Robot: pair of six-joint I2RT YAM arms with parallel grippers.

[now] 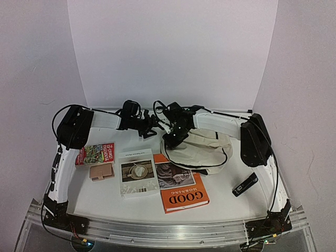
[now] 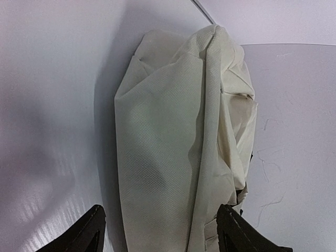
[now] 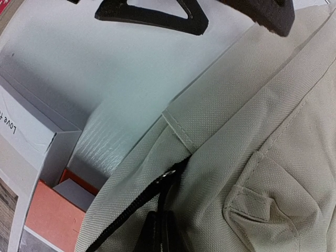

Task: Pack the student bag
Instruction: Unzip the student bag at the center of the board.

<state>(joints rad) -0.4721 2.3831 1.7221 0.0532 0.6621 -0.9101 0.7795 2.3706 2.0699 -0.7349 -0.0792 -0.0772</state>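
Right now the student bag (image 1: 205, 149) lies slumped on its side towards the back of the worktop (image 1: 226, 205), right of centre, with only the right arm reaching in over it. The right hand (image 1: 176, 137) is down on the bag's left end with its fingers together; whether any fabric is pinched between them cannot be made out. In its wrist view the black zip (image 3: 136, 202) runs along the cream cloth just below the fingers and looks closed along the stretch in view. The left hand (image 1: 148, 127) hovers just left of the bag, off the fabric, fingers (image 2: 86, 233) spread apart and empty, the bag's folded end lying ahead between them. Crowding the near side of the bag is an orange book (image 1: 184, 191), whose far end sits right against the bag's near edge and seems to slip slightly under it. A white book (image 1: 138, 172) lies just beside it on the left, overlapping its edge. Further left sit a tan pouch (image 1: 101, 171) and a red-and-green book (image 1: 94, 154), both well apart from the bag. A small black gadget (image 1: 245, 184) rests to the right, near the right arm.
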